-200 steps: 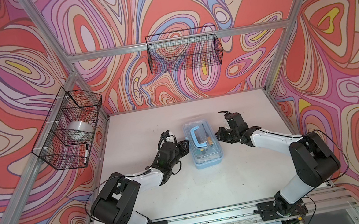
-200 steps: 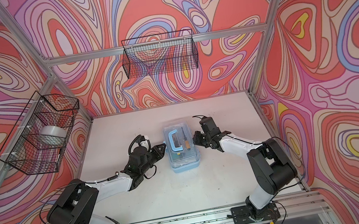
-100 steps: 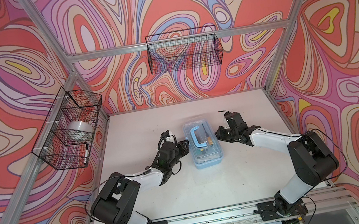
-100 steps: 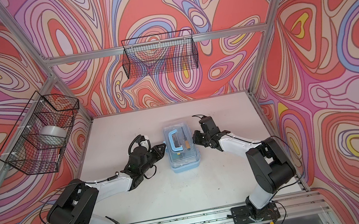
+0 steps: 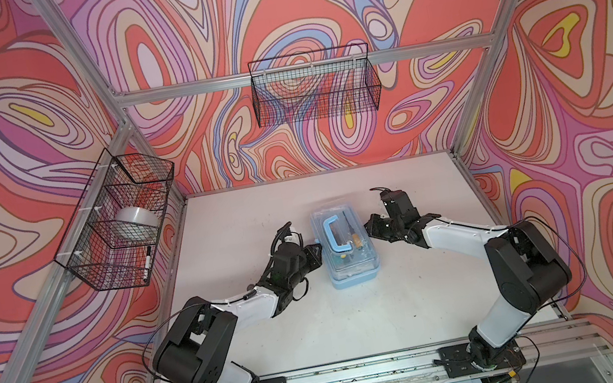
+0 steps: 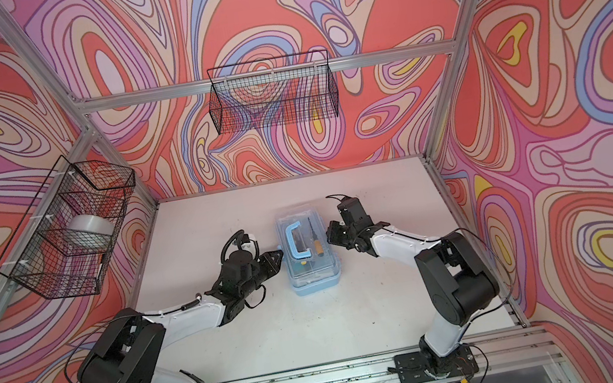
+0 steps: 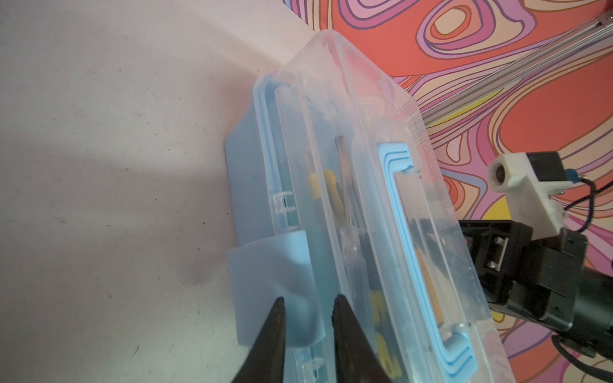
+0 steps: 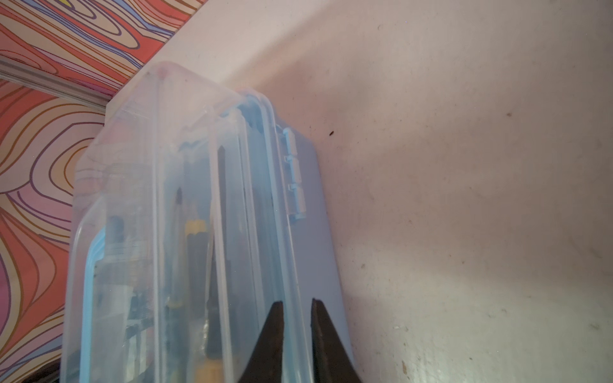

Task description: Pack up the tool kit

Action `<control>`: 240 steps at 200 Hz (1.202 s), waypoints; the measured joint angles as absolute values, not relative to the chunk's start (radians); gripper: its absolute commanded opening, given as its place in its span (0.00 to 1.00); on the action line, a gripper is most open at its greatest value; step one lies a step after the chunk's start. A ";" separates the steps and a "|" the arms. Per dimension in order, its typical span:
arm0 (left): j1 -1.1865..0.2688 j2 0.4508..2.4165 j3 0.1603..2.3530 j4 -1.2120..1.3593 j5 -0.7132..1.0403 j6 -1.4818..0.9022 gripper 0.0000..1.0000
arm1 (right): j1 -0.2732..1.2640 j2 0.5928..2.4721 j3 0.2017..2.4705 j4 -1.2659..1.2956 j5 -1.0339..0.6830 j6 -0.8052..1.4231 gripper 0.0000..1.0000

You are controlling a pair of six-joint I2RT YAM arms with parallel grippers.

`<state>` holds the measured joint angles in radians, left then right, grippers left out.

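No legible text in any view.
Nothing resolves into readable text, a brand, a number or a sign. Tool kit [image 5: 345,245]: no readable label on the clear lid or blue body, even close up in both wrist views. Right arm's base plate [image 6: 415,370]: a few pale marks in a top view, too small to read. Marker [image 5: 148,262] in the side wire basket [image 5: 100,277]: any print is too small to make out.
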<state>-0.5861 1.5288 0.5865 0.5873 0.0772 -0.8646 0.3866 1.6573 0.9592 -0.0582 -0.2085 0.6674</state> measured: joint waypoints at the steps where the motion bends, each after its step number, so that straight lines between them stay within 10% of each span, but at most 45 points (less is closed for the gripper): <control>1: -0.586 1.529 0.587 0.587 0.078 -0.865 0.24 | 0.387 1.657 0.959 -0.058 -0.208 0.667 0.17; 240: -0.562 1.666 0.533 0.861 0.075 -0.967 0.35 | 0.380 1.678 0.936 0.023 -0.224 0.725 0.24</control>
<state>-0.5617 1.6665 0.5327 0.8612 0.0753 -0.9668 0.3798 1.6775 0.9356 0.0231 -0.2237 0.7246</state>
